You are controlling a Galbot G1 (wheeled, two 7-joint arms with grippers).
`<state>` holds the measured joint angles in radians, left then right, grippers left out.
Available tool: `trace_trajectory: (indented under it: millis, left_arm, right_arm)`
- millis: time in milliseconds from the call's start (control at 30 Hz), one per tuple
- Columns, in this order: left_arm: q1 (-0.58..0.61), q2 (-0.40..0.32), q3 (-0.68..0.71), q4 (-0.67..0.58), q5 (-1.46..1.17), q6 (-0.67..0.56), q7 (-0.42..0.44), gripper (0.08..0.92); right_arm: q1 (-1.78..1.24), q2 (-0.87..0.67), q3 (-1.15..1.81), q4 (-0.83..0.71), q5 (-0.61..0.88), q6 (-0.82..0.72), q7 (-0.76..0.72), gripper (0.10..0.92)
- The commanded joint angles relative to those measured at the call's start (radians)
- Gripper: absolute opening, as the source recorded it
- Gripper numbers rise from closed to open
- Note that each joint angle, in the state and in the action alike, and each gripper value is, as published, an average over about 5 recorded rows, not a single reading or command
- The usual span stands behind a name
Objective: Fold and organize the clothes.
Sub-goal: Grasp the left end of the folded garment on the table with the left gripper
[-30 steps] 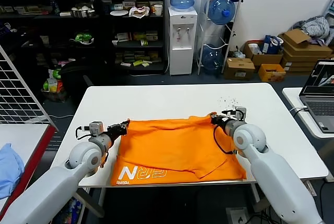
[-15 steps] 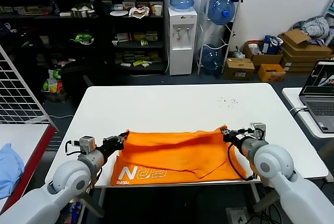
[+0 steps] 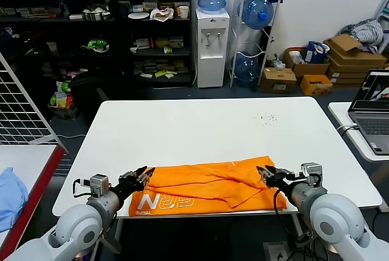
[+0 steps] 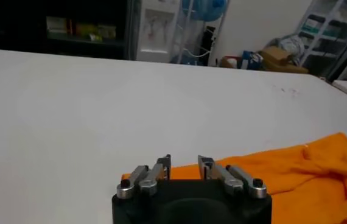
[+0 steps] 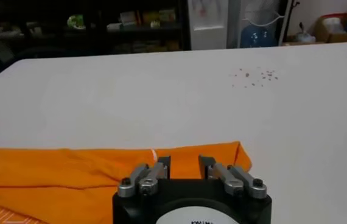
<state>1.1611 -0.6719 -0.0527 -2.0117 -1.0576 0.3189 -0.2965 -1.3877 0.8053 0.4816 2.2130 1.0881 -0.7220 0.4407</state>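
Both arms have drawn back toward the robot since a second ago, dragging the far edge of the orange T-shirt (image 3: 206, 183) over its near half, so it now lies as a narrow folded band along the near edge of the tabletop (image 3: 200, 127). The left end effector (image 3: 141, 176) sits at the band's left end and the right end effector (image 3: 271, 174) at its right end; both have their jaws parted with nothing between them, the cloth just ahead of the fingertips.

Risk, as I judge it: the top layer looks rumpled, and pulling away could snag a loose corner and undo the fold, or nudge the shirt over the near edge.

Its long axis runs from one end effector to the other, the white lettering (image 3: 164, 201) on the near strip toward the left one.
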Motion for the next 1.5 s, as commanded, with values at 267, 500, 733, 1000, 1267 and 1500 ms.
trace_trajectory:
  millis: [267,500,733,1000,1267,1500]
  left_arm:
    - [0.075,-0.079,-0.031,0.083,0.040,-0.026,-0.005,0.635]
    - [0.106,-0.099,-0.044,0.090,0.044,-0.041,-0.008,0.841]
    - [0.121,-0.096,-0.045,0.090,0.045,-0.045,-0.008,0.920]
    - [0.121,-0.107,-0.041,0.106,0.047,-0.048,-0.007,0.921]
    - [0.129,-0.115,-0.035,0.110,0.052,-0.050,-0.013,0.892]
    - [0.142,-0.119,-0.031,0.103,0.055,-0.054,-0.016,0.702]
  right_arm:
    - [-0.093,0.023,0.058,0.048,-0.033,0.003,-0.011,0.716]
    - [-0.109,0.028,0.076,0.044,-0.034,0.005,-0.012,0.894]
    - [-0.109,0.034,0.074,0.042,-0.035,0.005,-0.011,0.921]
    - [-0.116,0.036,0.080,0.042,-0.035,0.006,-0.012,0.921]
    - [-0.116,0.037,0.082,0.039,-0.035,0.007,-0.012,0.921]
    - [-0.114,0.036,0.084,0.037,-0.034,0.009,-0.012,0.921]
